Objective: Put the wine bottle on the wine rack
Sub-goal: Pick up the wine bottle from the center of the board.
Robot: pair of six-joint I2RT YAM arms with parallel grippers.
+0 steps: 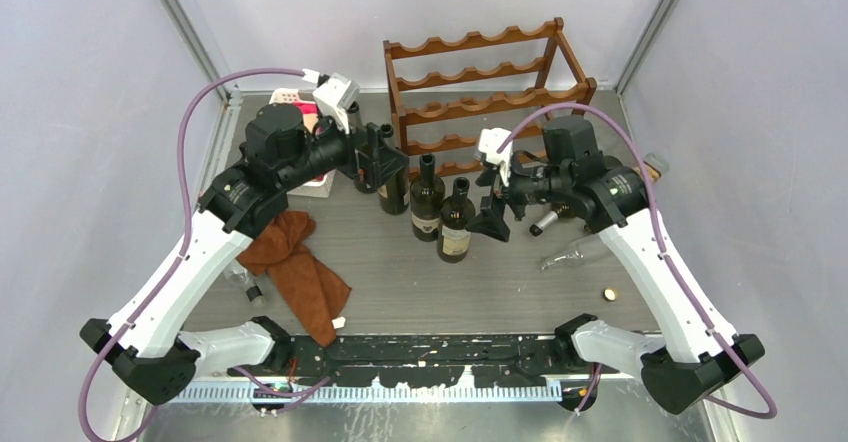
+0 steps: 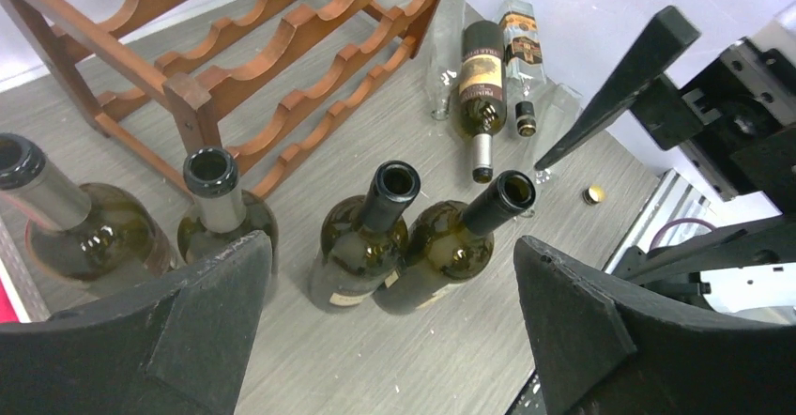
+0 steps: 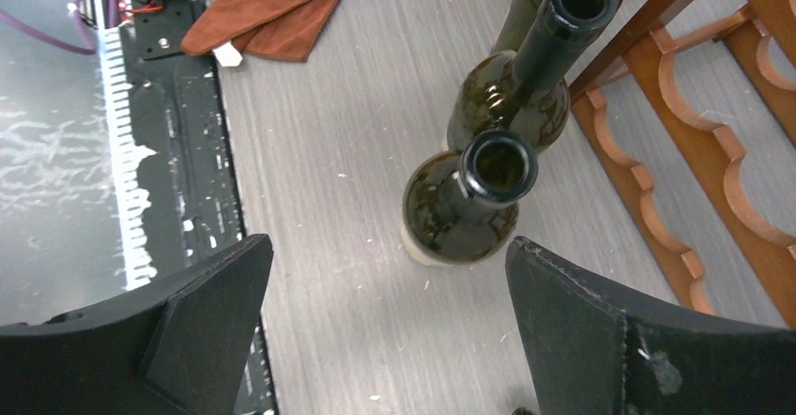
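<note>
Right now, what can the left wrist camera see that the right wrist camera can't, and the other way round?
Only the left wrist view shows the bottles lying flat past the rack's end, and a gold cap near them. Only the right wrist view shows the brown cloth. Both show the wine rack and the upright dark bottles in front of it.

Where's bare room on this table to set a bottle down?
The front middle of the table, between the brown cloth and the gold cap, is bare. It is crowded by the standing bottles before the wine rack and the lying bottles at right.
</note>
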